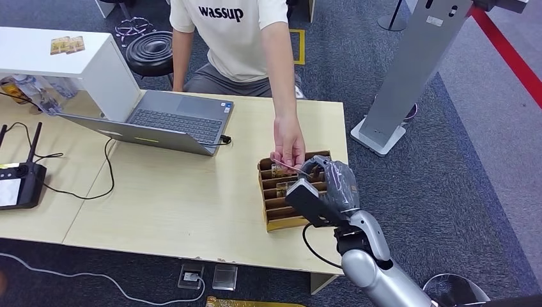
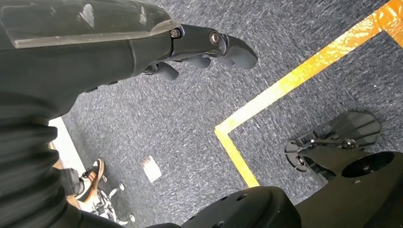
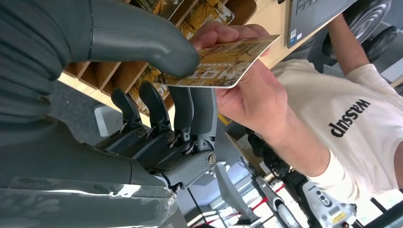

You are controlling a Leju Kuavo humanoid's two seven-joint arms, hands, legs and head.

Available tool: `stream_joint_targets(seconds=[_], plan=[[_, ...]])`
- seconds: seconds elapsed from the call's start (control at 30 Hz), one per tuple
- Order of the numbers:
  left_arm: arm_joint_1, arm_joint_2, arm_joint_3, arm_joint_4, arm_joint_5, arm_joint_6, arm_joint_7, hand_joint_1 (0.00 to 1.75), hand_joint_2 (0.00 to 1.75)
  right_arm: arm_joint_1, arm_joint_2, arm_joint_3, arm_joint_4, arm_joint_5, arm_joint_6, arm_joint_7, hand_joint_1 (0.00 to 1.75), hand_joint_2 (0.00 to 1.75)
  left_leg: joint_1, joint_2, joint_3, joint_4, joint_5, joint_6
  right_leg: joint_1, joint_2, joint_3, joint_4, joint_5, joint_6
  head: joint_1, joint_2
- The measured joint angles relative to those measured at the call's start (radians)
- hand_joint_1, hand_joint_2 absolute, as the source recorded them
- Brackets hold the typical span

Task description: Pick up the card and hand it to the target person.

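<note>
A yellow patterned card (image 3: 228, 61) is pinched between the thumb and fingers of my right hand (image 3: 157, 71). A person's hand (image 3: 252, 95) grips the card's other end. In the head view my right hand (image 1: 329, 182) hovers over the slotted cardboard card holder (image 1: 271, 220), with the card (image 1: 287, 167) and the person's hand (image 1: 289, 144) just beyond it. The person in a cream T-shirt (image 1: 233, 32) sits across the table. My left hand (image 2: 209, 47) hangs over the carpet, fingers slightly curled and holding nothing.
An open laptop (image 1: 163, 121) lies on the wooden table (image 1: 160, 204). A controller with antennas (image 1: 19, 182) sits at the left. More cards stand in the holder's slots (image 3: 209, 14). A grey stand (image 1: 409, 70) and red floor line are to the right.
</note>
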Motion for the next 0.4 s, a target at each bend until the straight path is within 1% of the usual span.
stream_joint_targets(seconds=[0.03,0.17,0.2,0.23,0.33,0.37,0.4], plan=[[0.000,0.000,0.000,-0.001,0.000,-0.001,-0.001,0.00,1.75,-0.002,0.000,0.002,0.001,-0.003,0.000,-0.002,1.43,1.75,0.000,0.000,0.000,0.000,0.000,0.000,0.000,0.000,0.000,0.000,0.000,0.000,0.000,0.000],[-0.001,0.002,0.004,-0.001,0.007,-0.008,-0.003,0.00,1.75,-0.010,0.001,0.006,-0.001,-0.037,0.003,-0.013,0.00,1.75,0.000,0.001,0.000,0.000,0.000,0.000,0.000,0.001,-0.001,0.001,0.000,0.000,0.000,0.000],[0.000,0.002,0.008,-0.001,0.011,-0.008,-0.007,0.00,1.75,-0.007,0.001,0.002,-0.007,-0.068,0.009,-0.023,0.00,1.75,0.000,0.001,-0.001,0.000,0.000,0.000,0.000,0.001,-0.001,0.001,0.000,0.000,0.000,0.000],[0.001,0.002,0.012,0.000,0.015,-0.006,-0.009,0.00,1.31,-0.003,0.001,-0.004,-0.012,-0.101,0.017,-0.034,0.00,1.75,0.000,0.001,-0.001,0.001,0.000,0.000,0.000,0.001,-0.001,0.001,0.000,0.000,0.000,0.000],[0.004,0.002,0.014,0.001,0.019,0.000,-0.014,0.00,0.00,0.031,-0.001,-0.035,-0.034,-0.302,0.076,-0.093,0.00,1.75,0.000,0.000,-0.001,0.001,0.000,0.000,0.000,0.000,-0.001,0.001,0.000,0.000,0.000,0.000],[0.005,0.002,0.013,0.001,0.019,0.003,-0.014,0.00,0.00,0.045,-0.003,-0.045,-0.041,-0.369,0.096,-0.111,0.00,1.75,0.000,-0.001,-0.001,0.001,0.000,0.000,0.000,-0.001,-0.001,0.001,0.000,0.000,0.000,0.000],[0.005,0.002,0.013,0.001,0.019,0.004,-0.014,0.00,0.00,0.050,-0.006,-0.046,-0.042,-0.383,0.100,-0.116,0.00,1.75,0.000,-0.001,-0.001,0.001,0.000,0.000,0.000,-0.001,-0.001,0.001,0.000,0.000,0.000,0.000]])
